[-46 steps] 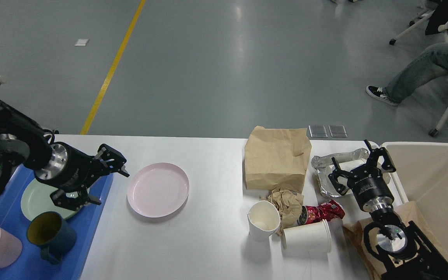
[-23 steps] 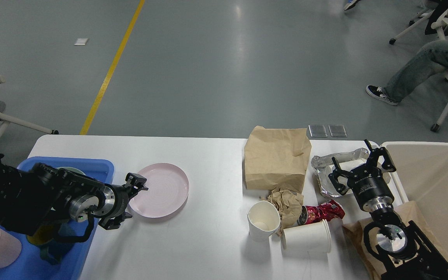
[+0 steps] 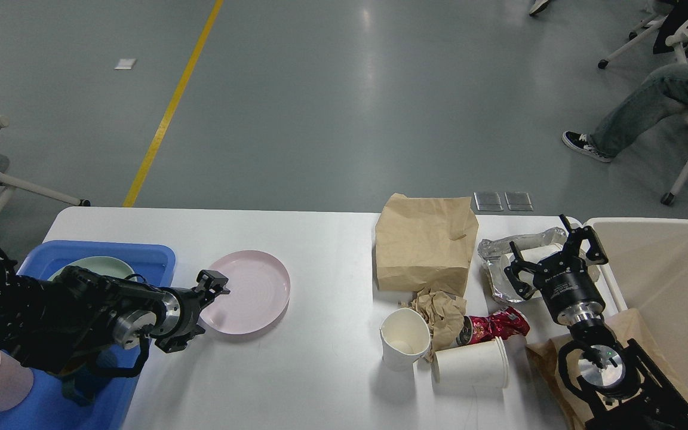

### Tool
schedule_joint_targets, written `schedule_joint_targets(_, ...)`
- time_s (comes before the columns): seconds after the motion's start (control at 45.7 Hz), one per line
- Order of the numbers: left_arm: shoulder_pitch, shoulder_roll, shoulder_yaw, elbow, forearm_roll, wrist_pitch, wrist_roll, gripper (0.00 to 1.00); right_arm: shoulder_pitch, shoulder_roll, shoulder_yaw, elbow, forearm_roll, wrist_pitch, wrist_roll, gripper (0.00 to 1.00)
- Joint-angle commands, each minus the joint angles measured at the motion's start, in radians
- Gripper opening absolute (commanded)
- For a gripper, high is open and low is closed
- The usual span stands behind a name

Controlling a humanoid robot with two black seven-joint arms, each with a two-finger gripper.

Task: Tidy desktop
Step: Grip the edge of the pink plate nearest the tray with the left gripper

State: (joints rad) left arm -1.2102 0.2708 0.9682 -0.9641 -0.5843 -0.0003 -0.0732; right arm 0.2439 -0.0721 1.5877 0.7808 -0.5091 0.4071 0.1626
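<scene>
Reaching low from nine o'clock, left tool [image 3: 196, 316] spread wide about the near-left rim of the pink plate [image 3: 248, 291], on the white tabletop [image 3: 320, 370] filling the lower frame. Right tool [image 3: 553, 260] at three o'clock, fingers spread wide over crumpled foil [image 3: 499, 269]. Brown paper bag [image 3: 426, 243] at centre; two paper cups [image 3: 439, 349] near six o'clock. Blue tray [image 3: 105, 254] at nine; cream bin [image 3: 666, 275] at three.

One head view looks forward and down. It takes in the desktop [image 3: 320, 370] up close. Grey floor [image 3: 344, 107] lies beyond.
</scene>
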Motion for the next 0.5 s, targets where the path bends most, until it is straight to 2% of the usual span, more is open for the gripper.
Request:
schedule_joint_targets(0.0, 0.014, 0.001, -0.009, 0.005, 0.02, 0.0, 0.001, 0.74, 0.0, 0.0, 0.0, 0.0, 0.001, -0.001, 0.0, 1.0)
schedule_joint_targets(0.394, 0.018, 0.01, -0.013, 0.005, 0.018, -0.012, 0.0, 0.34, 0.0, 0.0, 0.0, 0.0, 0.0, -0.001, 0.0, 1.0)
schedule_joint_targets(0.482, 0.02, 0.008, -0.013, 0.005, 0.018, -0.014, -0.002, 0.3, 0.001, 0.0, 0.0, 0.0, 0.001, -0.001, 0.0, 1.0)
